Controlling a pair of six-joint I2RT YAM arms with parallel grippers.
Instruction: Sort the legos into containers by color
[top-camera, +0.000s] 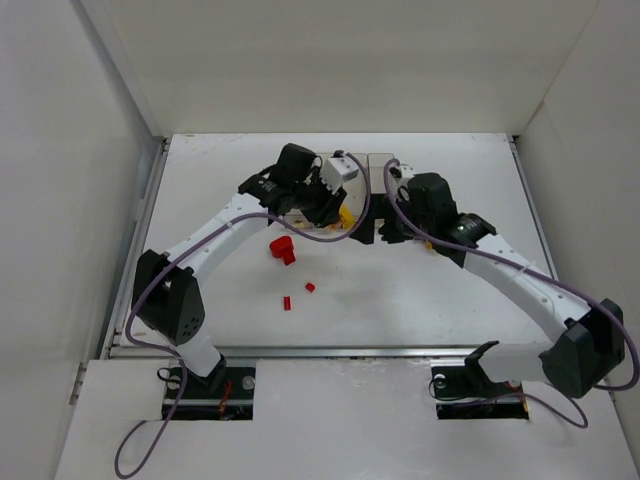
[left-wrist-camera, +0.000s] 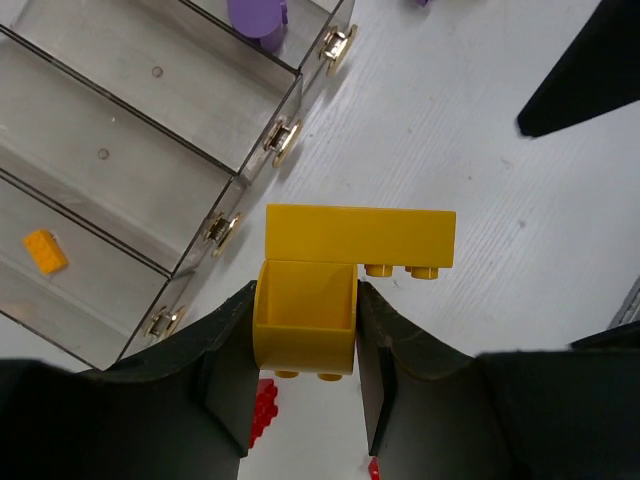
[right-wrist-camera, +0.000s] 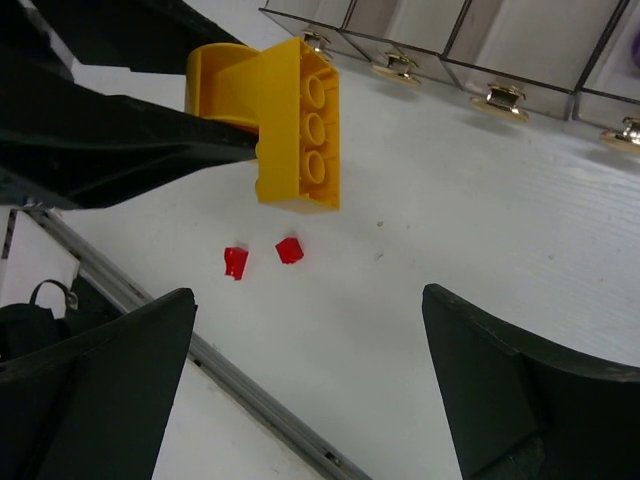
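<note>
Yellow lego cluster (left-wrist-camera: 305, 310) clamped in left pincer (left-wrist-camera: 305, 300), fingers (left-wrist-camera: 225, 370) pressing its two sides, flat brick on top sticking out sideways with studs down. It hangs off the desk (top-camera: 420, 290) surface, mid-desk toward the far edge, just beside the knob ends of the containers (left-wrist-camera: 100, 90), not over any bin.

Containers: clear bins in a row at the middle of the far edge, mostly hidden under the arms in the top view. Left wrist view: small orange brick (left-wrist-camera: 44, 250) in one end bin, purple piece (left-wrist-camera: 257, 15) in the opposite end bin.

Right pincer (right-wrist-camera: 308, 300) spread wide, nothing between the fingers. It sits over the desk near the containers, just right of the left pincer, facing the yellow cluster.

Red legos are loose on the desk, left of centre. Chunky red piece (top-camera: 283, 249) lies near the left forearm. Two small red bits (top-camera: 309, 287) (top-camera: 287, 302) lie closer to the near edge, near each other, not touching. Both small bits are well apart from the containers.
</note>
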